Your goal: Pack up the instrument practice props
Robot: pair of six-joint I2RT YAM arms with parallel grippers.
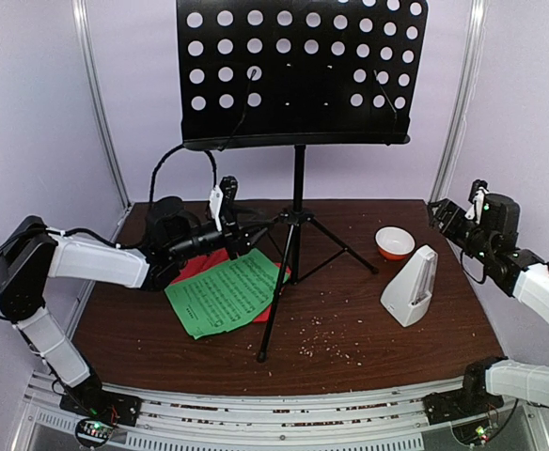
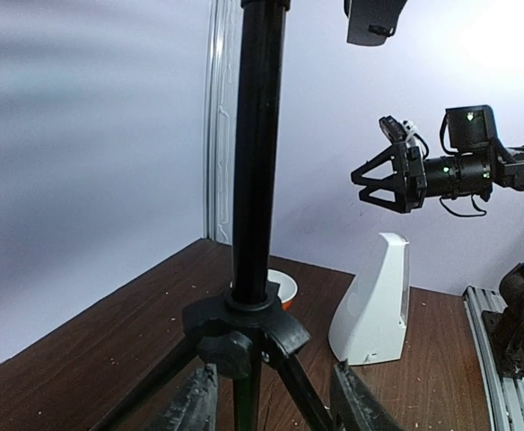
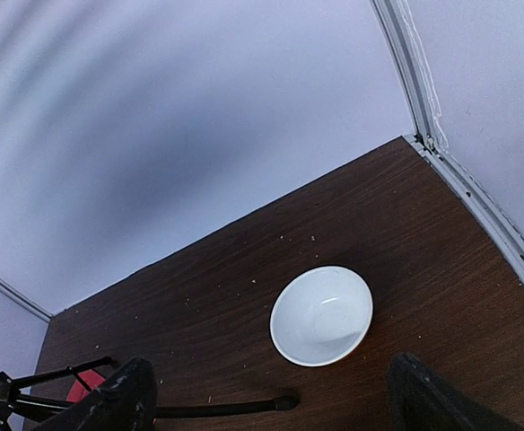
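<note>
The black perforated music stand (image 1: 298, 70) stands on its tripod mid-table. My left gripper (image 1: 258, 235) reaches in from the left just below the tripod hub (image 2: 244, 323). In the left wrist view this gripper (image 2: 275, 409) is open, one finger on each side of the tripod legs, with gaps showing. A green music sheet (image 1: 226, 293) lies on a red one (image 1: 199, 266) under that arm. The white pyramid metronome (image 1: 409, 287) stands upright at the right. My right gripper (image 1: 437, 214) hovers open and holds nothing above the table's right edge.
A small orange-and-white bowl (image 1: 394, 242) sits behind the metronome, and it lies just beyond the right gripper (image 3: 275, 404) in the right wrist view. One tripod leg (image 3: 217, 410) reaches toward it. Crumbs dot the wooden table (image 1: 350, 338). Walls enclose the back and sides.
</note>
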